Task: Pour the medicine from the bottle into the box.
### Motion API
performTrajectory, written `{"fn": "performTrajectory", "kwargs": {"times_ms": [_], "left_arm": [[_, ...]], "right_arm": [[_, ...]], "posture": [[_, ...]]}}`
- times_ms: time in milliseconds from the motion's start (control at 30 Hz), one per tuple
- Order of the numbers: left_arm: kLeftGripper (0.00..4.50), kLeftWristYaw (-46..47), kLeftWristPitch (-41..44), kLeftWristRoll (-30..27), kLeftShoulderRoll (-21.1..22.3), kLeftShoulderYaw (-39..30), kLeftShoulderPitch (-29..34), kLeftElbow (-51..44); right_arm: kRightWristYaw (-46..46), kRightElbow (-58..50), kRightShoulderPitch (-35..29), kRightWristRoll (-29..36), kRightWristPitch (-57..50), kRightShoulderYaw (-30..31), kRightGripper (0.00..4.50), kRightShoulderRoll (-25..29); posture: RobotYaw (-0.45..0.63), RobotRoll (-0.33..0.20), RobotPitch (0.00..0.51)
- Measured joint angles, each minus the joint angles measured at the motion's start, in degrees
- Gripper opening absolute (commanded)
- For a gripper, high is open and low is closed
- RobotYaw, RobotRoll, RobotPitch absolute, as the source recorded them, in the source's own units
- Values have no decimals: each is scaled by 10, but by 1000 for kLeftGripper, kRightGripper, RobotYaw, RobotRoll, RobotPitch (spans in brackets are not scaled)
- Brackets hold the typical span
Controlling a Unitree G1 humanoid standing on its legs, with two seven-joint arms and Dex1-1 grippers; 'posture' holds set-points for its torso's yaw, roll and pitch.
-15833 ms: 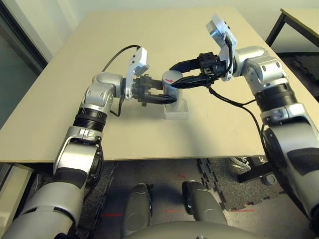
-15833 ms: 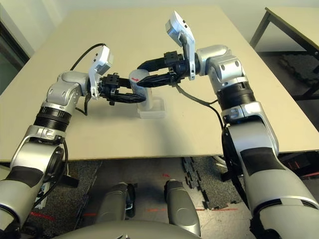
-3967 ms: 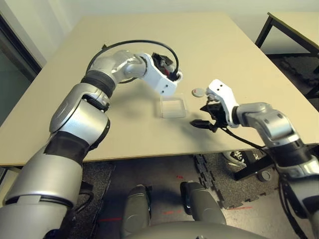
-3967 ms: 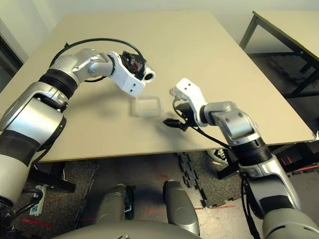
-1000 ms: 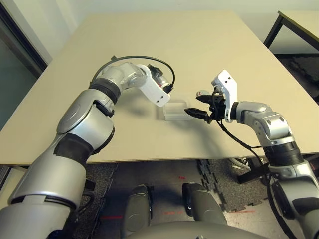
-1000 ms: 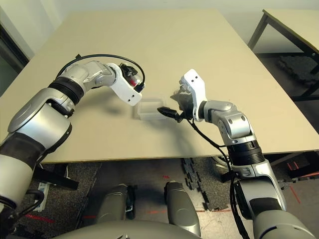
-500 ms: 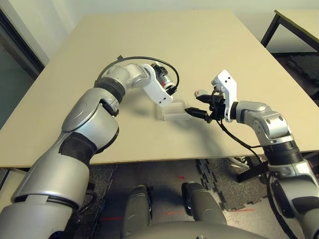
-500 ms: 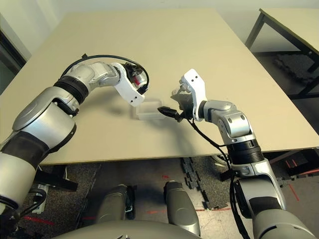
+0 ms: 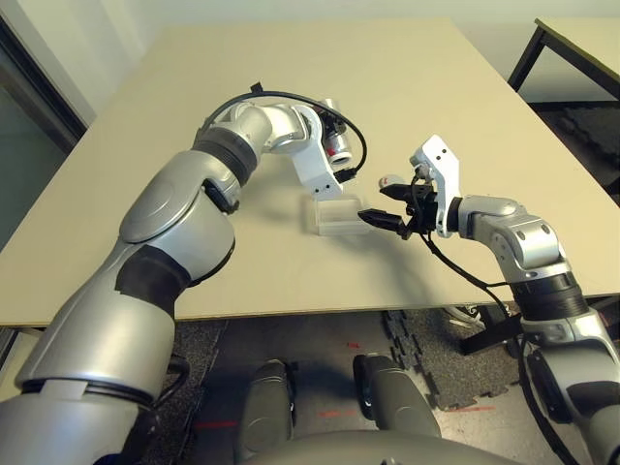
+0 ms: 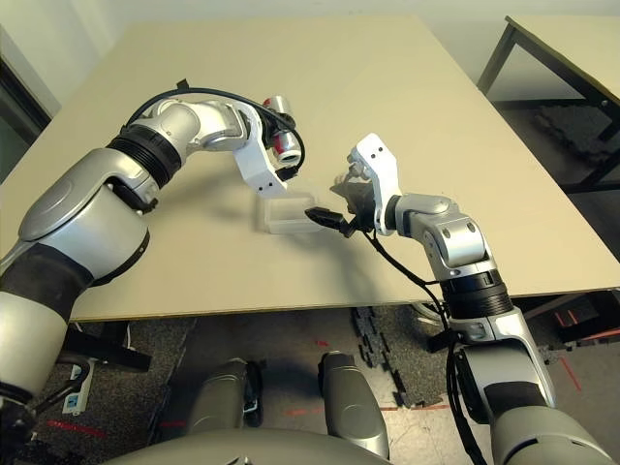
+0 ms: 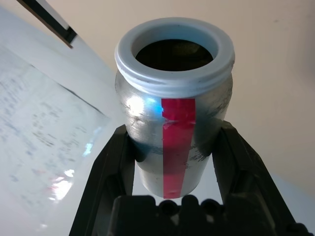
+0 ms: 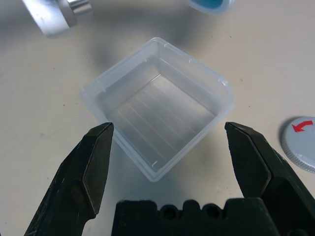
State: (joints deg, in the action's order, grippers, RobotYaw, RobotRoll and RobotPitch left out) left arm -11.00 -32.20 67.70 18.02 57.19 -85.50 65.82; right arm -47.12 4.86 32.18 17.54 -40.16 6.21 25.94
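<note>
My left gripper (image 9: 335, 151) is shut on the bottle (image 9: 336, 145), a silvery cylinder with a red stripe. It holds the bottle in the air just behind the box (image 9: 337, 215). In the left wrist view the bottle (image 11: 174, 132) sits between both black fingers (image 11: 115, 162), its white-rimmed mouth uncapped and dark inside. The clear box (image 12: 157, 105) rests on the table. My right gripper (image 9: 374, 219) stands open at the box's right side. In the right wrist view its fingertips (image 12: 98, 147) flank the box's near corner without touching it.
A flat grey cap (image 12: 301, 145) with a red arrow lies on the tan table (image 9: 407, 77) just right of the box, behind my right gripper. A second table (image 9: 581, 39) stands at the far right. The table's front edge runs close below the box.
My left arm has carried the bottle back from the box's left edge, turning at the wrist. The right gripper has moved down and opened, and the box has stayed put.
</note>
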Motion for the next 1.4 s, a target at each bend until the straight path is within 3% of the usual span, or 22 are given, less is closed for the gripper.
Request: {"fn": "performTrajectory", "kwargs": {"times_ms": [267, 333, 433, 533, 633, 800, 1100, 1400], "left_arm": [[2397, -17, -17, -2, -2, 2, 28, -18], [2397, -45, -22, -46, -12, -36, 37, -2], [2397, -102, -27, -142, -33, -116, 54, 18], [2397, -209, 4, -276, -55, -233, 66, 36], [2397, -283, 135, -435, -86, -387, 69, 43], [2397, -286, 298, -589, -85, -544, 112, 39], [2397, -140, 382, -708, -59, -686, 218, 21], [2397, -96, 376, -727, -65, -706, 274, 18]], "right_arm": [[0, 5, 1, 0, 0, 0, 4500, -4], [0, 5, 1, 0, 0, 0, 4500, -4], [0, 5, 1, 0, 0, 0, 4500, -4], [0, 8, 1, 0, 0, 0, 4500, -2], [0, 11, 1, 0, 0, 0, 4500, 0], [-5, 11, 0, 0, -1, -1, 4500, 15], [-36, -4, -1, 8, -21, -2, 4500, 63], [-37, -26, -15, 18, -26, -2, 4500, 54]], "posture": [[-149, 0, 75], [-149, 0, 75], [-154, 0, 75], [-156, 0, 72], [-154, 0, 71], [-148, 0, 71], [-147, 0, 71], [-153, 0, 74]]}}
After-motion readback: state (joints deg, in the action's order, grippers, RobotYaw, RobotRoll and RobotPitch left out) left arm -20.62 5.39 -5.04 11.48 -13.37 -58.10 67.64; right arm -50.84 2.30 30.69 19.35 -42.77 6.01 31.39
